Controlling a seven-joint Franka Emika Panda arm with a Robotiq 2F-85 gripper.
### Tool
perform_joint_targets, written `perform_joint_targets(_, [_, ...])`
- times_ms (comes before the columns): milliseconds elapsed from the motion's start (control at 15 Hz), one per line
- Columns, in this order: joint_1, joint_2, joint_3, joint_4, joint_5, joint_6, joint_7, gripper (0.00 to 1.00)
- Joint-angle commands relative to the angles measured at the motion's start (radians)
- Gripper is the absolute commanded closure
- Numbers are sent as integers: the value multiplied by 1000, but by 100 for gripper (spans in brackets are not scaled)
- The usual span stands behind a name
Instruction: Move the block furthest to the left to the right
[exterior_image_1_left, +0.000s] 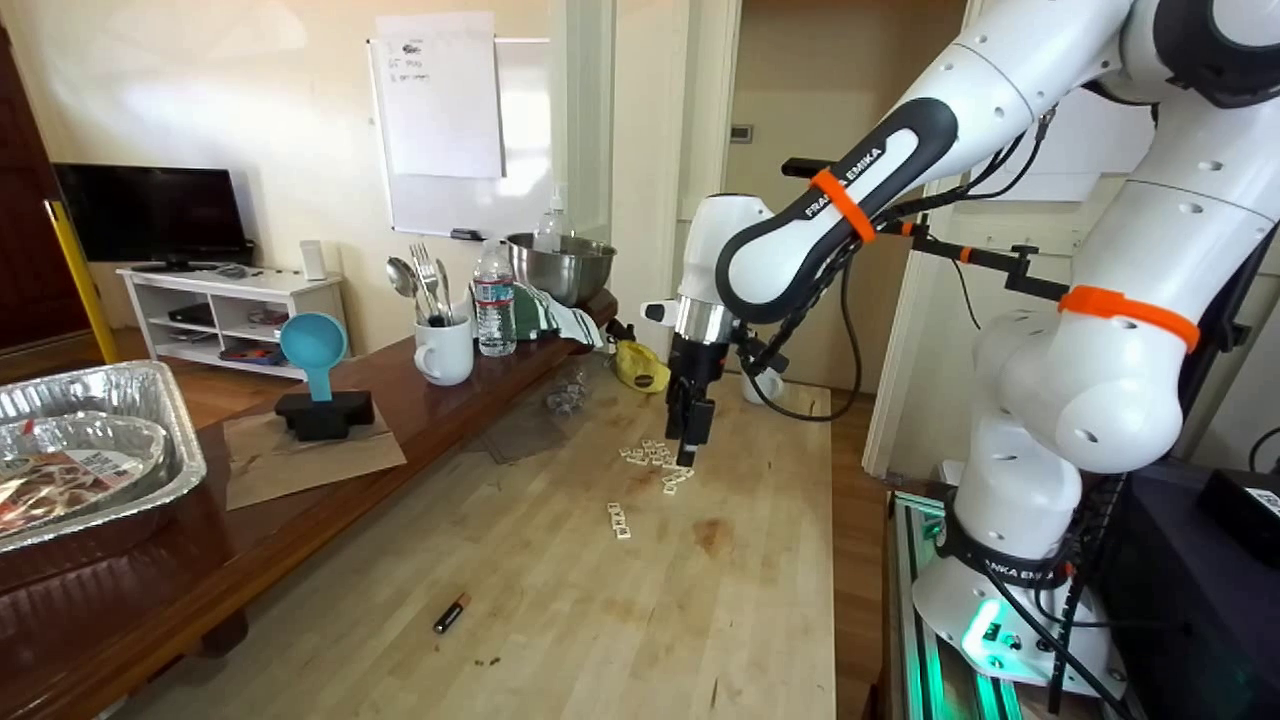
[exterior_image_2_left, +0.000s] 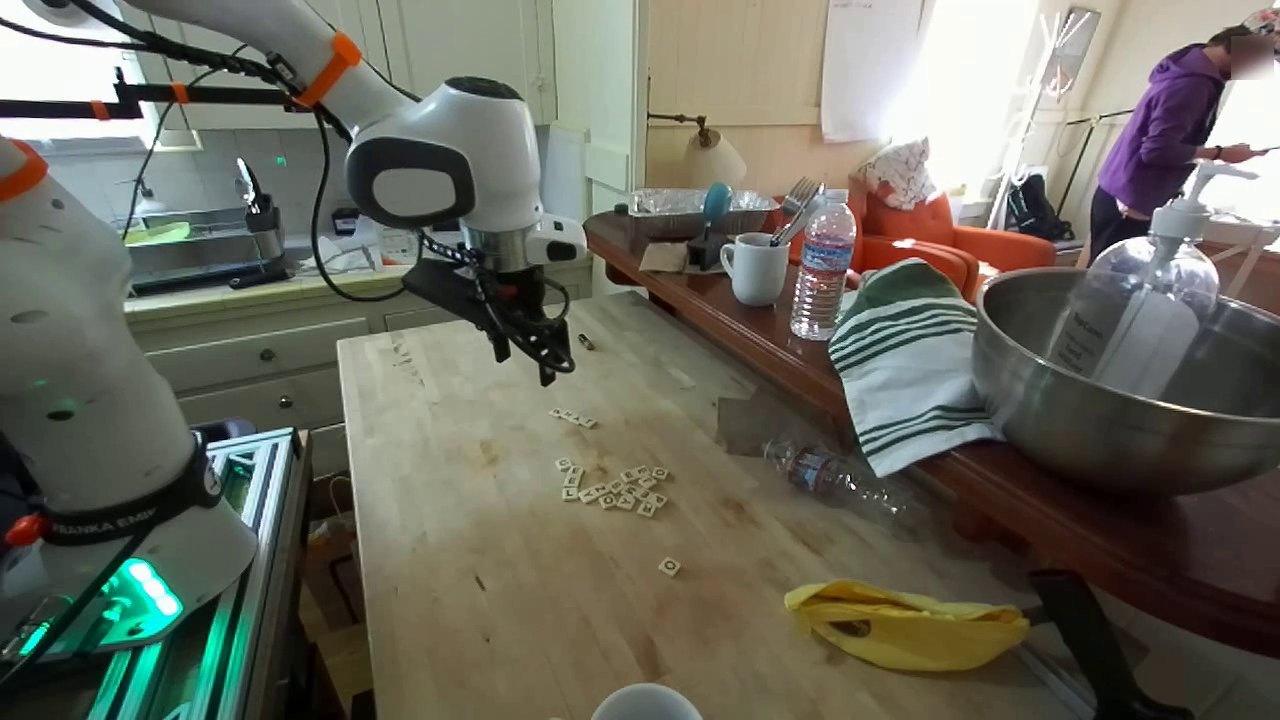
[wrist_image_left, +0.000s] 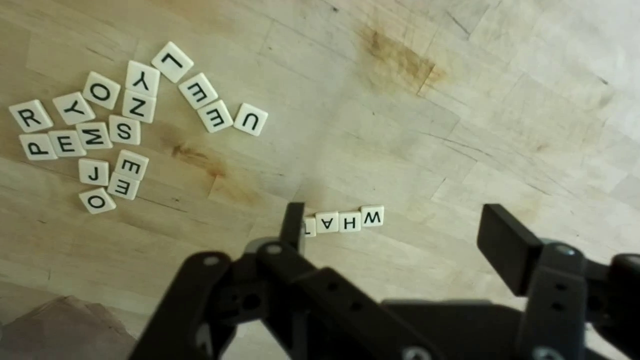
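The blocks are small cream letter tiles lying flat on the wooden table (wrist_image_left: 450, 165). A row reading W (wrist_image_left: 372, 216), H, A and T lies between and below my open fingers in the wrist view; the left finger partly hides the T (wrist_image_left: 310, 226). This row (exterior_image_1_left: 619, 521) (exterior_image_2_left: 572, 418) shows in both exterior views. A looser cluster, with the R tile (wrist_image_left: 31, 116) at its far left, fills the wrist view's upper left. A lone O tile (exterior_image_2_left: 669, 567) lies apart in an exterior view. My gripper (wrist_image_left: 400, 237) is open, empty and above the table (exterior_image_1_left: 690, 448) (exterior_image_2_left: 525, 365).
A battery (exterior_image_1_left: 451, 613), a yellow bag (exterior_image_2_left: 905, 625), a crushed plastic bottle (exterior_image_2_left: 835, 478) and a white cup (exterior_image_2_left: 647, 704) are on the table. A raised dark wood counter (exterior_image_1_left: 300, 520) runs along one side, holding a mug (exterior_image_1_left: 444, 352), a water bottle (exterior_image_1_left: 494, 300) and a steel bowl (exterior_image_1_left: 560, 270).
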Motion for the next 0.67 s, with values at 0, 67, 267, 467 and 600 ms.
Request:
perform_joint_targets(0, [31,104,21,5,74,122,-8,44])
perform_joint_targets(67, [40,127,25,12,94,132,-15,51])
perform_joint_targets(267, [51,200,54,16,139,208,-22,74])
perform_joint_targets(467, [51,254,90,24,189,254,-34,96])
perform_joint_targets(600, [44,285,120,28,208,298,-40,100])
